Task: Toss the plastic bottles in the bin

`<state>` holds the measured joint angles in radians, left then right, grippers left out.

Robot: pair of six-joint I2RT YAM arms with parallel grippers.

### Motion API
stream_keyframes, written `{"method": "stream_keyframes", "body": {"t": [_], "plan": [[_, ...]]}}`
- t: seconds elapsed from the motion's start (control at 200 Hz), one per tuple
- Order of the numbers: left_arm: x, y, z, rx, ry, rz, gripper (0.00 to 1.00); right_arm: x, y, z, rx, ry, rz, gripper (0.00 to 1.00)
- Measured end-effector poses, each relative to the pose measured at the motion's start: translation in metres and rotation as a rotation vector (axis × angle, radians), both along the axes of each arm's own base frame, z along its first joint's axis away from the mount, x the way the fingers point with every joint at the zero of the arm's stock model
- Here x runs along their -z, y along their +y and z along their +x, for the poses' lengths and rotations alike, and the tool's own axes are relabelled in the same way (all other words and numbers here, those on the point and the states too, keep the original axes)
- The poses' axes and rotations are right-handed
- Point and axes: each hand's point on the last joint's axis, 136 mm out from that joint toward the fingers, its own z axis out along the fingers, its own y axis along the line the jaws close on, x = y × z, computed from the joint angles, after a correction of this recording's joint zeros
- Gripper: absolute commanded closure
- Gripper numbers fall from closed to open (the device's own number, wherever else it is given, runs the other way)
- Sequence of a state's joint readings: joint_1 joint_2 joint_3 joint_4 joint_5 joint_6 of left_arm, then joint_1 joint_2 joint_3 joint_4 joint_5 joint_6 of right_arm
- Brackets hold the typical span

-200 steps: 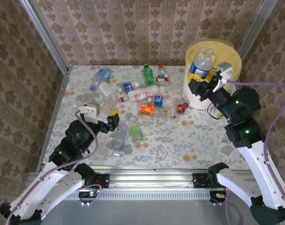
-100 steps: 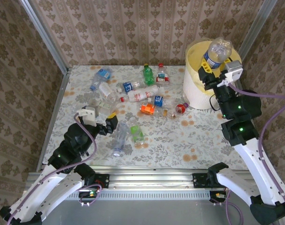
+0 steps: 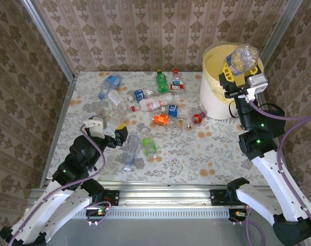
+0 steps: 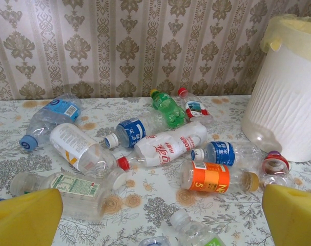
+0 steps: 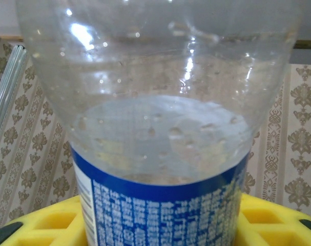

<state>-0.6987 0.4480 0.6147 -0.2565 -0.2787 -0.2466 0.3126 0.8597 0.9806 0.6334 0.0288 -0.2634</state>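
1. The left claw is held well above the near part of the desk. Its yellow foam pads are spread wide and hold nothing.
2. Beyond it the plastic bottles lie on their sides on the flowered cloth, with their long axes in many directions. The green one points its cap toward the far wall.
3. Far right, the right claw is half closed around a clear bottle with a blue label. The bottle stands upright with its lumpy base up, above the white ribbed bin with its yellow bag.
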Motion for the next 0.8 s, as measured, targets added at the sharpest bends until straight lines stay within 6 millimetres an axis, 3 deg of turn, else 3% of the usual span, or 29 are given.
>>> {"method": "stream_keyframes", "body": {"t": [0.535, 0.8], "plan": [[0.001, 0.003, 0.000, -0.011, 0.000, 0.001, 0.00, 0.004, 0.002, 0.006, 0.034, 0.000, -0.052, 0.74], [0.003, 0.003, 0.001, -0.012, 0.002, 0.003, 0.00, 0.030, -0.008, 0.048, 0.110, 0.099, -0.059, 0.73]]}}
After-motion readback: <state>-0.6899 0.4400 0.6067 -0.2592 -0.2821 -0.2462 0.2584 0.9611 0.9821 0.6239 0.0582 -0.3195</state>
